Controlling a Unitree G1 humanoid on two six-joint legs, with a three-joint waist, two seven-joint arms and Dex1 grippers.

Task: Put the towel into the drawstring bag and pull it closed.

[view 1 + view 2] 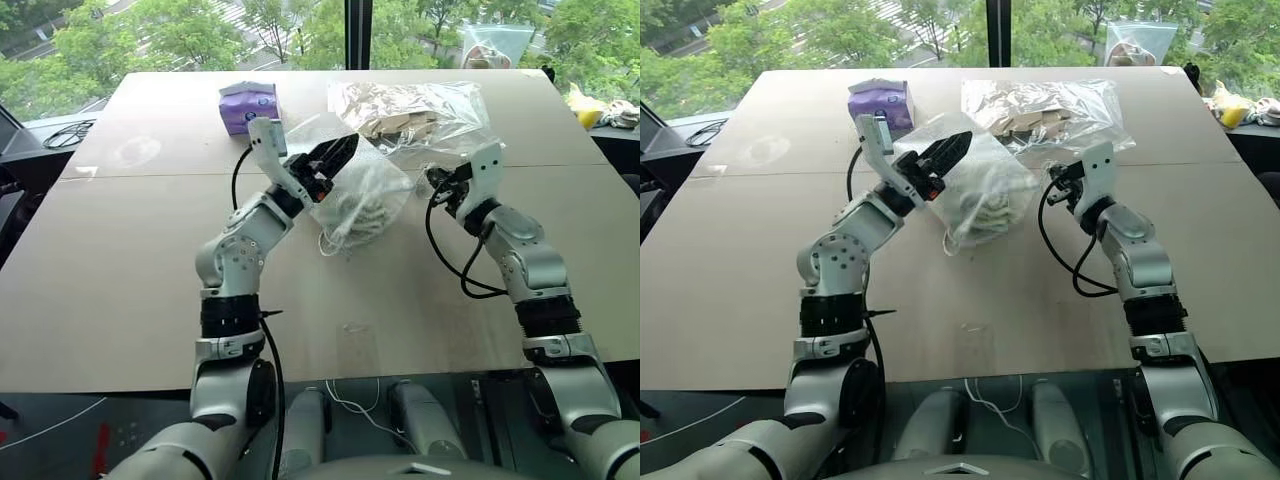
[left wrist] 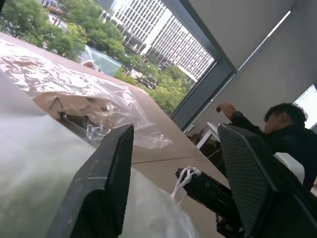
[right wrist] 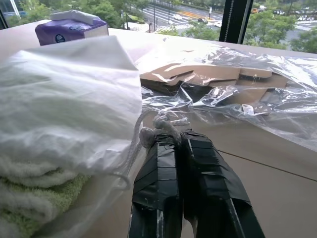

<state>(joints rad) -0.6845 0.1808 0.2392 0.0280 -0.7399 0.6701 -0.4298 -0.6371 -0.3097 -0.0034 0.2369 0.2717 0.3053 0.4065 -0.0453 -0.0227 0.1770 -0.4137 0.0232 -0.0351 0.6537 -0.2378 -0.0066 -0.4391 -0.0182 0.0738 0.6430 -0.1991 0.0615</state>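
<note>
On tan table (image 1: 150, 300) by window: right tool (image 3: 171, 136) clenched on cord (image 3: 158, 124); left tool (image 1: 335, 160) released beside drawstring bag (image 1: 365, 200).

A broad pale wooden table (image 1: 120, 290), its top split by a thin seam running across, stands before tall windows. On it lie a small purple packet (image 1: 248, 105) near the far edge, a clear plastic bag (image 1: 420, 112) of flat brown cardboard pieces beside it, and, nearer the middle, the translucent white drawstring bag (image 1: 362, 200), the pale green towel (image 3: 34, 198) visible inside it.
</note>
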